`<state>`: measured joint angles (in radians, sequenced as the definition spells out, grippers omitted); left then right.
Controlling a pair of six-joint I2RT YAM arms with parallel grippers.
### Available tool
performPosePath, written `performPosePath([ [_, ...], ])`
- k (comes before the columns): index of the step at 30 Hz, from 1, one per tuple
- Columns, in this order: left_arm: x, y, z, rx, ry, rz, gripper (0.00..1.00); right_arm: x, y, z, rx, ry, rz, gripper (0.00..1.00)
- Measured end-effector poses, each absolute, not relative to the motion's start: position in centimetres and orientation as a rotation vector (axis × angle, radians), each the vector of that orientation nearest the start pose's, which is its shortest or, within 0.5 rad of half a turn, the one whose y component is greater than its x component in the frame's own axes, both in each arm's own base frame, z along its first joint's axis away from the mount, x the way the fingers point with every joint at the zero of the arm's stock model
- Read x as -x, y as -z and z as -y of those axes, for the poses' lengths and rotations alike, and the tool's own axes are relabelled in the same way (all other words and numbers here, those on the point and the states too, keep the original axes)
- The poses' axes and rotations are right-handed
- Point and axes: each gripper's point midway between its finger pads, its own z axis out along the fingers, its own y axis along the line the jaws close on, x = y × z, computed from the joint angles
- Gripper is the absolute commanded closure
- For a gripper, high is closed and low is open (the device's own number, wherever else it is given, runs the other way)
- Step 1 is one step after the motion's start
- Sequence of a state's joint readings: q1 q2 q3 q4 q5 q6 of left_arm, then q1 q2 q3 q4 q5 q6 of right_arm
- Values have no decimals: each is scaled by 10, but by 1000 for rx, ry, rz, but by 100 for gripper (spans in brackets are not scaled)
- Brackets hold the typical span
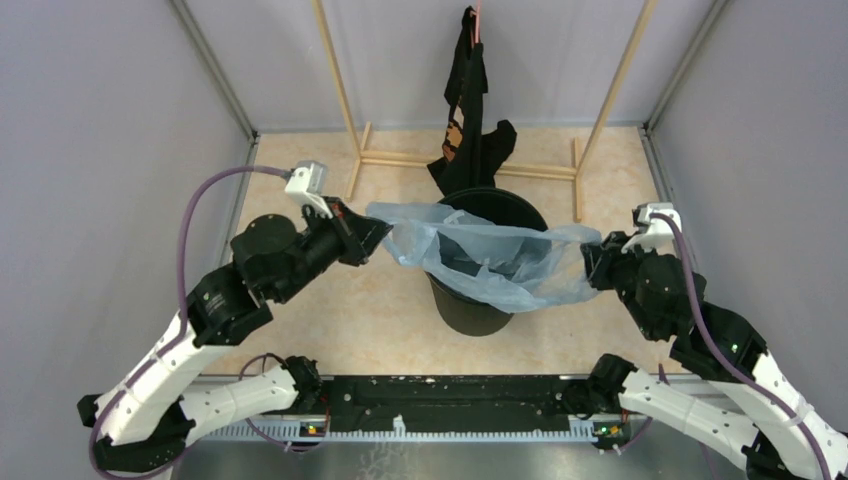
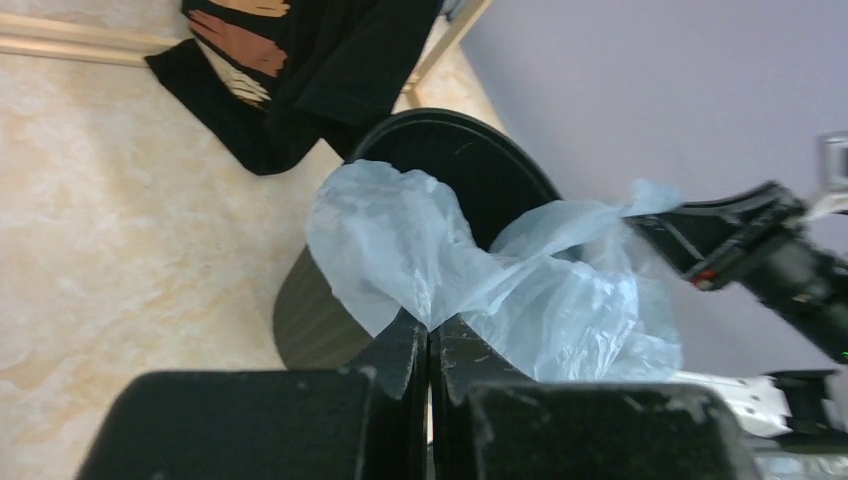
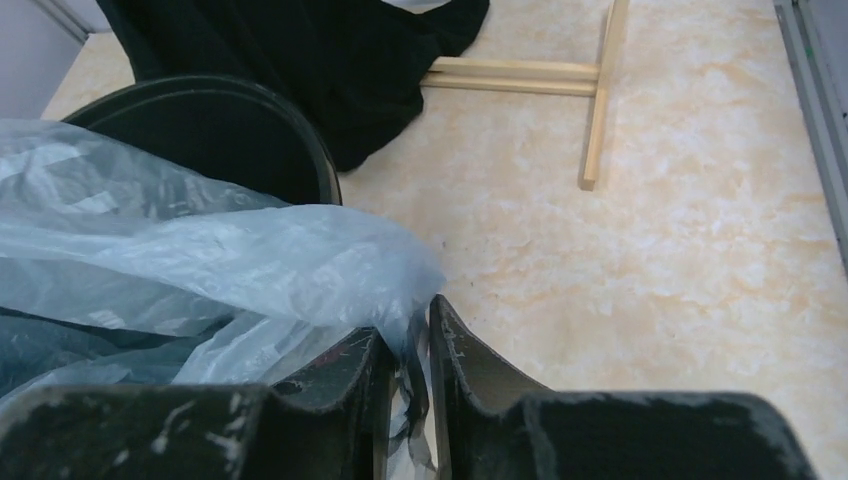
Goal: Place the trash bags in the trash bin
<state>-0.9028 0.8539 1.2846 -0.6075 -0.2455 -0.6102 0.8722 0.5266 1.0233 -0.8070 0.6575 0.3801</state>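
The light-blue trash bag [image 1: 480, 250] is stretched across the mouth of the black trash bin [image 1: 470, 310], its middle sagging into the bin and a fold hanging over the front right rim. My left gripper [image 1: 385, 232] is shut on the bag's left edge, left of the bin. My right gripper [image 1: 588, 252] is shut on the bag's right edge, right of the bin. In the left wrist view the bag [image 2: 450, 270] fans out from my shut gripper [image 2: 430, 335] over the bin [image 2: 470, 160]. In the right wrist view the bag [image 3: 200, 260] runs between my fingers [image 3: 410, 335], beside the bin rim [image 3: 310, 150].
A black garment with orange print [image 1: 470, 110] hangs on a wooden rack [image 1: 590, 120] right behind the bin, its hem on the table. Grey walls close in both sides. The rack's foot bars [image 3: 600, 100] lie on the beige table behind the bin.
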Motion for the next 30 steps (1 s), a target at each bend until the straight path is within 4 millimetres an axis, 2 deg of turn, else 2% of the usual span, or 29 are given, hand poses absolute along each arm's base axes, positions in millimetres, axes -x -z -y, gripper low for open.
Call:
performPosePath([
  [1,-187,-394,209,-65,911,-1816,100,-187,-308,-75,-3,-273,-1823,81],
  [3,-178,-395,206,-46,972,-1802,80,-186,-301,-76,-3,-284,-1826,81],
  [7,-162,-389,204,-59,1044,-1812,48,-185,-294,-80,18,-295,-1840,81],
  [10,-155,-387,201,-103,1032,-1835,27,-184,-293,-83,29,-309,-1843,81],
  [12,-150,-393,194,-126,1015,-1837,14,-183,-293,-84,43,-312,-1846,79],
  [14,-145,-404,188,-149,1011,-1826,6,-182,-293,-84,50,-313,-1849,73],
  [16,-140,-417,184,-165,1022,-1806,3,-182,-296,-83,52,-314,-1846,64],
  [18,-135,-428,183,-184,1047,-1785,6,-181,-301,-83,57,-319,-1839,52],
  [20,-133,-425,188,-210,1058,-1798,14,-180,-305,-83,61,-326,-1833,39],
  [23,-137,-405,203,-258,1043,-1877,34,-181,-315,-87,108,-321,-1828,30],
  [26,-143,-376,215,-288,1006,-1964,58,-187,-327,-96,171,-297,-1837,20],
  [30,-146,-343,217,-300,947,-2055,79,-197,-337,-111,265,-253,-1852,20],
])
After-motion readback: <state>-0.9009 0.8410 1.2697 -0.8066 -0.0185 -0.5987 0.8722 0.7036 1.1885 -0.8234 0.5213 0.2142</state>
